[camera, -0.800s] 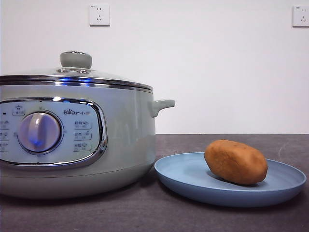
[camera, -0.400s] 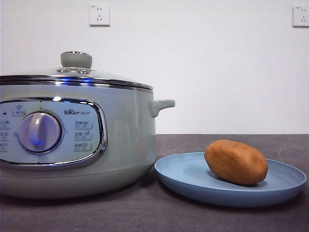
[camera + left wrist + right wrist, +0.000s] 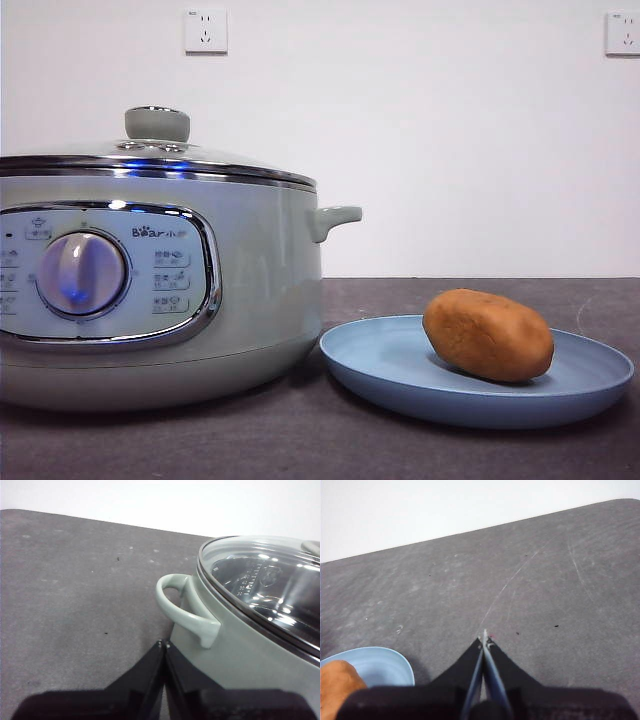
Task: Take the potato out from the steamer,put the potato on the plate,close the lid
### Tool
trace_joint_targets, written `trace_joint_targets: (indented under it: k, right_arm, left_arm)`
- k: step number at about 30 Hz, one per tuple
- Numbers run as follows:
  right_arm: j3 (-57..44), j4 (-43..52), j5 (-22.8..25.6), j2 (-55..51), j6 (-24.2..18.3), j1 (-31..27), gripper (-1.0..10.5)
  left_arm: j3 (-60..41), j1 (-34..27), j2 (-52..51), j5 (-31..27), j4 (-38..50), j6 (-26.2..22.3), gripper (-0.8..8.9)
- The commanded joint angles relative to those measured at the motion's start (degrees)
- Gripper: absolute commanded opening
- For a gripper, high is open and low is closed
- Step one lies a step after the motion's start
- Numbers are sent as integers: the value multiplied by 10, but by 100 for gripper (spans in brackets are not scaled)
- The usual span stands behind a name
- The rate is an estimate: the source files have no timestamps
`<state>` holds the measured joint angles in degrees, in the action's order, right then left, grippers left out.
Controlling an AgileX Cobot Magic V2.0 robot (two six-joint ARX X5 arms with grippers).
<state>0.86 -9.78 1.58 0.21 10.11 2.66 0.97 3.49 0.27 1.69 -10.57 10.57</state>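
Left claw: jaws pressed together, nothing held, nothing touched; it is seen just beside the steamer, near its small side handle, over bare dark counter. Right claw: jaws likewise brought fully together, empty, held over bare scratched counter, with the plate and an edge of the potato caught at the side of its wrist view. Neither claw is seen in the front view.

Writing: "Bear" logo is read on the steamer's chrome-framed panel, followed by small characters too fine to read; small button labels are placed around the round dial, illegible. A blue glow is reflected on the dial and under the lid rim.

Steamer: large, round, pale grey-green, stood on the counter. The lid is seated on the steamer, closed; glass with steel rim, grey-green knob at centre.

Potato: oval, smooth orange-brown skin, laid on its side on the plate, slightly tilted. Plate: shallow, matte light blue, low rim, set just beside the steamer's base; contact between the two cannot be told.

Two wall sockets are seen on the white wall behind.
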Motion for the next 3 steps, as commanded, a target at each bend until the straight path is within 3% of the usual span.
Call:
trace_joint_targets:
  k: [1, 3]
  right_arm:
    - [-5, -1, 3, -1, 5, 1, 1]
    - [-5, -1, 3, -1, 5, 1, 1]
  left_arm:
    - [-8, -2, -1, -1, 2, 2, -3]
    - [-8, -2, -1, -1, 2, 2, -3]
